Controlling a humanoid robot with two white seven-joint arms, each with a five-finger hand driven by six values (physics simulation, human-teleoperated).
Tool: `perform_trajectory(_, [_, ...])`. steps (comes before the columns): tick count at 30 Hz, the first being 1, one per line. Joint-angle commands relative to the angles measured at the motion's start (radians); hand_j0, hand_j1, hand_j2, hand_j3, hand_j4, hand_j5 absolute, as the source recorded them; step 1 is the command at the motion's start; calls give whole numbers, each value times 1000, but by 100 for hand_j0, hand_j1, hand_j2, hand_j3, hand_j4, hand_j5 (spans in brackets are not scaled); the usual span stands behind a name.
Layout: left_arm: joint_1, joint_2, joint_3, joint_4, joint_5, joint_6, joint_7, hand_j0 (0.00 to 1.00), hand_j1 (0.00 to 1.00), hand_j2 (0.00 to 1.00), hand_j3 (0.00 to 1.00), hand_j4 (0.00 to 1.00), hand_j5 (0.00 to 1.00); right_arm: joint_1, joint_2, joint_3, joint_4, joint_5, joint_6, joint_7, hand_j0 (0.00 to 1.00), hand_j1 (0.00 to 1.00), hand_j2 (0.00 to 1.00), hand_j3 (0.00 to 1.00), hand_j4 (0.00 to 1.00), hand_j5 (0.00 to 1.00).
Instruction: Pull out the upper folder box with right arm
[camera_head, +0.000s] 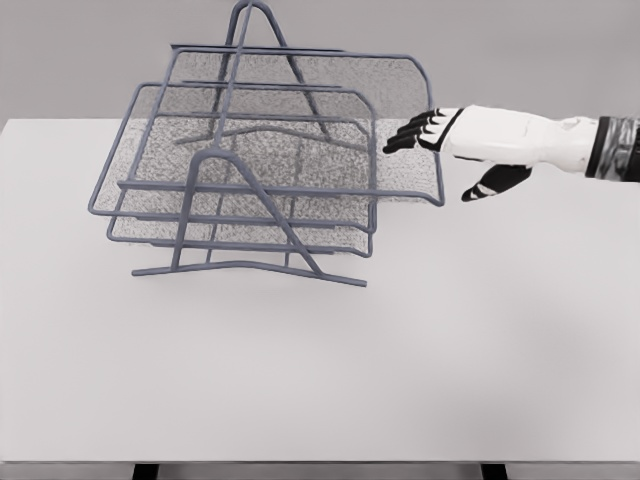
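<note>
Tabletop (320, 380): plain white, nearest the camera and carrying everything; the wire rack is sitting toward its far left part.
Rack (250, 265): grey wire frame with mesh trays stacked in it, leaning back a bit, its open front pointing to the right of the frame's legs.
Upper folder box (300, 130): top mesh tray in the rack, looking like it's already sticking out a little to the right of the rack; its long axis is running left-right, so I'm guessing the slide-out goes rightward too.
Right hand (455, 150): coming in from the right, hovering just off the right end of the rack, roughly level with the upper trays. Black fingertips (405, 138) are pointing at the rack, thumb hanging lower. Fingers loosely apart, not gripping anything.
Key relation: the box is lying directly left of the hand, front rim (428, 95) closest and slightly below the fingertips. Can't tell if they're touching the wire.
Left arm: not showing up anywhere.
My guess: hooking that front rim is what's coming.
</note>
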Motion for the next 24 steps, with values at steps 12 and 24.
perform_trajectory(12, [0,0,0,0,0,0,0,100,100,100,100,100,100,52,-69,-10,-25,14,3,-1,100,100,100,100,100,100])
perform_trajectory(24, [0,0,0,0,0,1,0,100,100,100,100,100,100,78,-144,-14,-55,8,3,-1,100,100,100,100,100,100])
